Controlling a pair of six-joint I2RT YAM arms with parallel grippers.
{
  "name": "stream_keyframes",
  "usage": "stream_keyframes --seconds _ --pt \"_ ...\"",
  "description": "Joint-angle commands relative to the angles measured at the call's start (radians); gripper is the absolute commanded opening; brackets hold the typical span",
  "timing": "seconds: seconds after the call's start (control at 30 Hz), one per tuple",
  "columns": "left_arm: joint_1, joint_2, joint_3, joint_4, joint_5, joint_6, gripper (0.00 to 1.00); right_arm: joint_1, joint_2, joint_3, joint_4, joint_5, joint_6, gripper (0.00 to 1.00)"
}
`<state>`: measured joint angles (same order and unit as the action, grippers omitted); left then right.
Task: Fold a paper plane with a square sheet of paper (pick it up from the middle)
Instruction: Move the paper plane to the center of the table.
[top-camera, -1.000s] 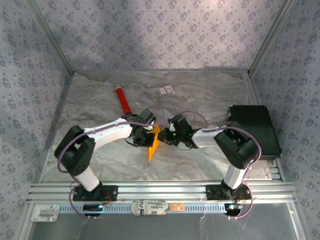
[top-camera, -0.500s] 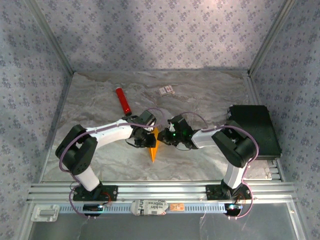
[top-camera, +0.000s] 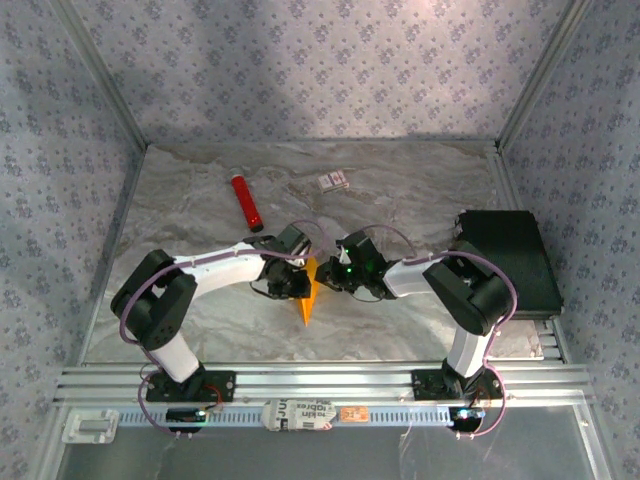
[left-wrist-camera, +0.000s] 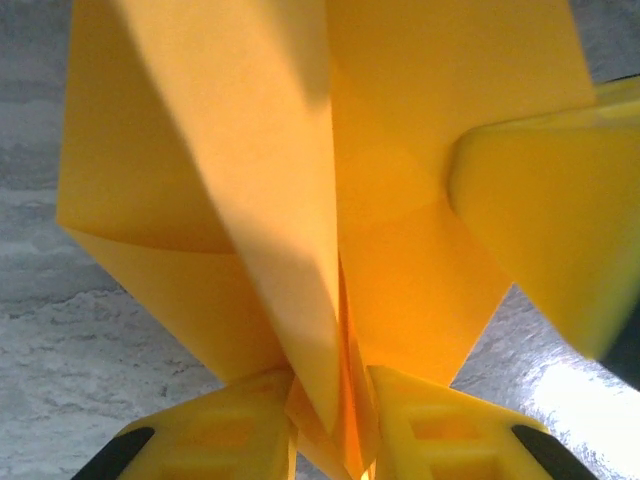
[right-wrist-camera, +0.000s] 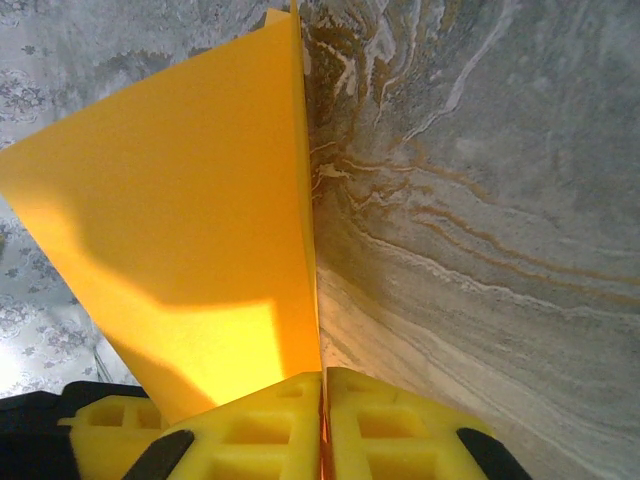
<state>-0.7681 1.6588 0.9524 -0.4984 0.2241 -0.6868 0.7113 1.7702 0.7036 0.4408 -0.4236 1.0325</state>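
The right gripper (right-wrist-camera: 322, 385) is pressed closed on an edge of the paper plane (top-camera: 309, 292). The left gripper (left-wrist-camera: 334, 392) has its jaws slightly parted around the folds, and I cannot tell whether it grips them. The plane stands on edge on the table (top-camera: 420, 200), nearer the arm bases than the red tube (top-camera: 246, 202) and to its right.

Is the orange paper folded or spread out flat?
Folded. The orange-yellow paper shows overlapping creased layers tapering to a point, pinched in the right pincer.
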Motion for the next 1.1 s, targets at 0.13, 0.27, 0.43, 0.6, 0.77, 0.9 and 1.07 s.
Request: stream_keyframes --seconds 0.13,0.27,0.43,0.6,0.77,0.9,1.07 --pt "-0.006 0.015 -0.020 0.039 0.024 -0.039 0.22 0.000 0.009 -0.009 0.010 0.003 0.017 0.11" --pt "-0.005 0.019 -0.021 0.054 0.029 -0.045 0.20 0.000 0.010 -0.010 0.011 0.003 0.018 0.11" --pt "-0.007 0.020 -0.022 0.064 0.035 -0.047 0.17 0.001 0.009 -0.013 0.013 0.004 0.020 0.11" --pt "-0.005 0.022 -0.029 0.087 0.047 -0.057 0.15 0.002 0.005 -0.020 0.014 0.006 0.021 0.11" --pt "-0.005 0.025 -0.023 0.079 0.037 -0.051 0.08 0.001 -0.006 -0.022 0.014 0.007 0.021 0.11" --pt "-0.006 0.008 -0.007 0.040 0.007 -0.030 0.03 -0.006 -0.039 -0.031 -0.005 0.018 0.011 0.15" --pt "-0.005 -0.002 0.057 -0.095 -0.070 0.055 0.00 -0.026 -0.132 -0.041 -0.154 0.084 -0.049 0.23"
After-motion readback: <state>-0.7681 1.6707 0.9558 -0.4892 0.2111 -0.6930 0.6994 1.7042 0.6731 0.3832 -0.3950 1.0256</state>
